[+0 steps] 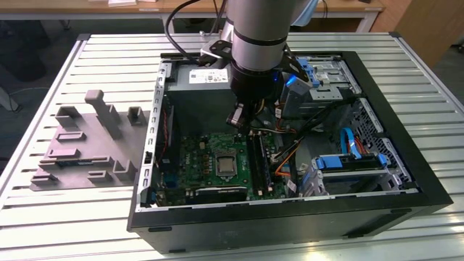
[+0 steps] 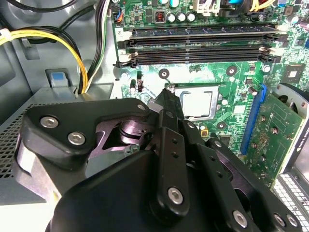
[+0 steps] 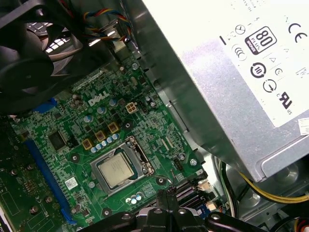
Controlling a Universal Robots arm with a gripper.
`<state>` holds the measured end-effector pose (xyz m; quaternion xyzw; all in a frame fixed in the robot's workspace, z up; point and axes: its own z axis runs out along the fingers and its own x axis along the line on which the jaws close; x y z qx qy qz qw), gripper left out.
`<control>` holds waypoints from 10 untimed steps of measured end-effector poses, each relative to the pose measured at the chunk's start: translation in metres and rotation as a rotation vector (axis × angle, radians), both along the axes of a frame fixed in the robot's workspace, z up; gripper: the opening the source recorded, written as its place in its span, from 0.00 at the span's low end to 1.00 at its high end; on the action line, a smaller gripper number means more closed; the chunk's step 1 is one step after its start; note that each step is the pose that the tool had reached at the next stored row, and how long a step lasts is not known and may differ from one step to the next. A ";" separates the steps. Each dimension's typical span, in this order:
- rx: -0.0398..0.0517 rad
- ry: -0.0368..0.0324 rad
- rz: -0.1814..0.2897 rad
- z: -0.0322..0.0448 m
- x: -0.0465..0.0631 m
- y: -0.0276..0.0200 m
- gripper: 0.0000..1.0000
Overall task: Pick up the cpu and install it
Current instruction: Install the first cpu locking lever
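The small silver-topped square cpu sits in its socket on the green motherboard. The black end effector hovers just above it, fingers pinched narrow, holding nothing. A big grey power-supply box and black memory slots crowd close.

The cpu is sitting in its socket on the motherboard inside the case — the pincer is hanging above it — the case resting on the table.
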<state>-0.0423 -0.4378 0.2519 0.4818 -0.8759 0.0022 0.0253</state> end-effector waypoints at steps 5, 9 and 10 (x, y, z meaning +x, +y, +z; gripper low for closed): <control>0.0000 0.0000 0.000 0.0000 0.000 0.0000 0.11; 0.0000 0.0000 0.000 0.0000 0.002 0.0008 0.11; -0.0001 0.0000 0.000 0.0000 0.003 0.0015 0.11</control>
